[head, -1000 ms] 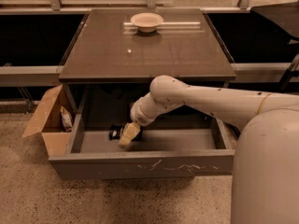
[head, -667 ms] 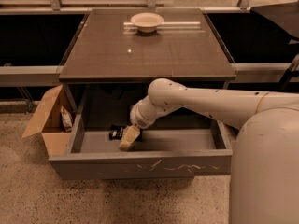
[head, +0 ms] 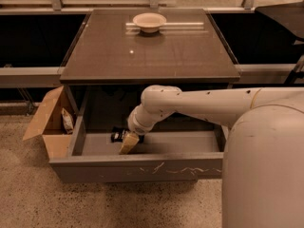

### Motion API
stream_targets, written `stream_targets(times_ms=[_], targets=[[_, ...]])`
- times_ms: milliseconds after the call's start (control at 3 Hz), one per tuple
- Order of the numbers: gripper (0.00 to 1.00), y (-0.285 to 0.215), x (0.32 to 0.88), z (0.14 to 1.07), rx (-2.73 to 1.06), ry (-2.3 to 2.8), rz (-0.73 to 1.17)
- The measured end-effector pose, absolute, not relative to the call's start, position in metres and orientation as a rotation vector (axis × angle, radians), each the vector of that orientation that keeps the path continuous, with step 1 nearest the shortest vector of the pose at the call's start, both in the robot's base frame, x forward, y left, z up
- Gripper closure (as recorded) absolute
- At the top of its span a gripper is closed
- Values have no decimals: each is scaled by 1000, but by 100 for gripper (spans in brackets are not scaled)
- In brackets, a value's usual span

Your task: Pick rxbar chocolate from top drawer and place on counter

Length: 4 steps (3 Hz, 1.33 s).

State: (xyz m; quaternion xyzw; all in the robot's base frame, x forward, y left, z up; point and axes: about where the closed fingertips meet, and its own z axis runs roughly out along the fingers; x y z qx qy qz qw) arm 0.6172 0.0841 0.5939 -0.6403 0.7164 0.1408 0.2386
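Gripper [head: 129, 144] sat centre-left inside top drawer [head: 137, 167], angled down beside rxbar chocolate [head: 117, 135], probably for grasp; grip state couldn't be told.

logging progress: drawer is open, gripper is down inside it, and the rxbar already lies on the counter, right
Not quite. The camera view shows the rxbar is not on the counter; it lies in the drawer, close beside the gripper. The rest holds: the drawer is open and the gripper is down inside it.
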Motion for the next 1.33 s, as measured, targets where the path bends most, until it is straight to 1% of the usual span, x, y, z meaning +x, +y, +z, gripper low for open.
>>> stream_targets(times_ms=[333,1000,1333], targets=[[48,84,617,592,-1761,1961,379],[96,84,616,597,-1761,1961,379],[100,85,616,598,-1761,1961,379]])
